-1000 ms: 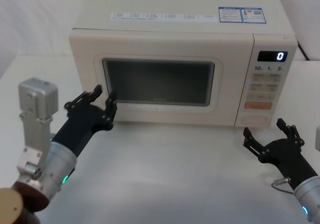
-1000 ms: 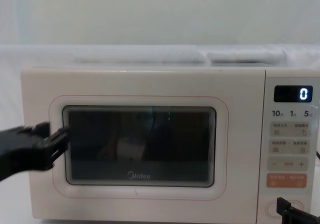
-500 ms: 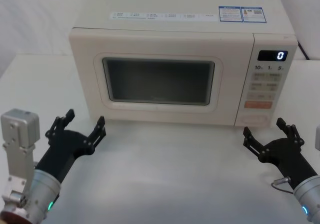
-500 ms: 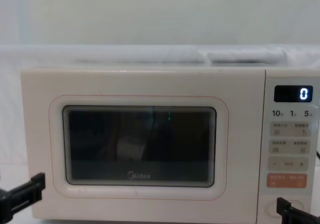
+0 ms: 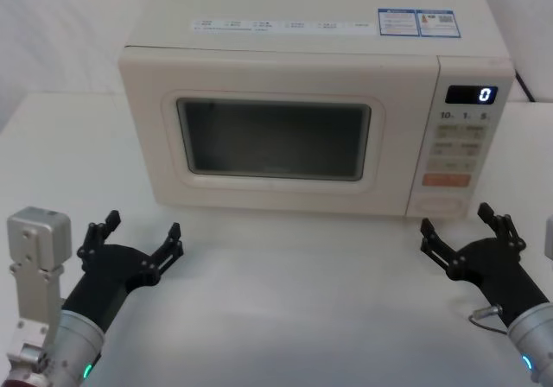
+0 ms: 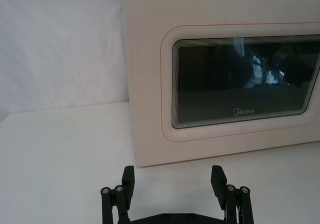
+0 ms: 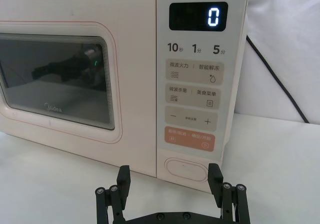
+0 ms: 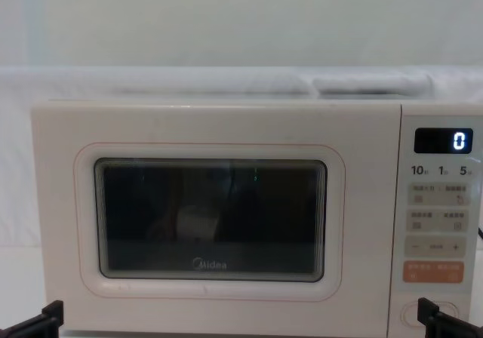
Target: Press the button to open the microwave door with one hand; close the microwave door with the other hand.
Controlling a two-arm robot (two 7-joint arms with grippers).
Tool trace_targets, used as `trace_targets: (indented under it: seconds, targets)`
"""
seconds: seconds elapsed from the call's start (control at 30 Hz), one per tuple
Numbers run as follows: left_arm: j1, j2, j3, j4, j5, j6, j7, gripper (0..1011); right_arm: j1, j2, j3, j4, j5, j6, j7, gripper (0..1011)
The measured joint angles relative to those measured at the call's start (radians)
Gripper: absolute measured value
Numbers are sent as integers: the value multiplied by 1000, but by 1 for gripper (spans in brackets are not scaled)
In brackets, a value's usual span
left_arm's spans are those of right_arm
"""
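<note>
With the microwave door [image 5: 268, 141] shut, both open end effectors, left [image 5: 130, 237] and right [image 5: 467, 231], are being held low, clear of the orange keys [image 7: 190, 138].

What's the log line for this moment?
door: shut | left tool: open, low on table | right tool: open, before button

Microwave at the back of the counter [image 5: 285, 283], both grippers before it.
The microwave door [image 5: 275, 139] sits left of the button [image 5: 441, 206]; left gripper [image 5: 139, 238] before the door's left edge, right gripper [image 5: 465, 232] before the button.
</note>
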Motion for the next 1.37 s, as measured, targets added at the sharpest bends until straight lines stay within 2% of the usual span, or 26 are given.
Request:
trace_targets:
  seconds: [1.37]
  targets:
    - [-3, 3, 2, -7, -3, -1, -3, 1001, 0, 0, 0, 0, 0, 0, 0, 1002]
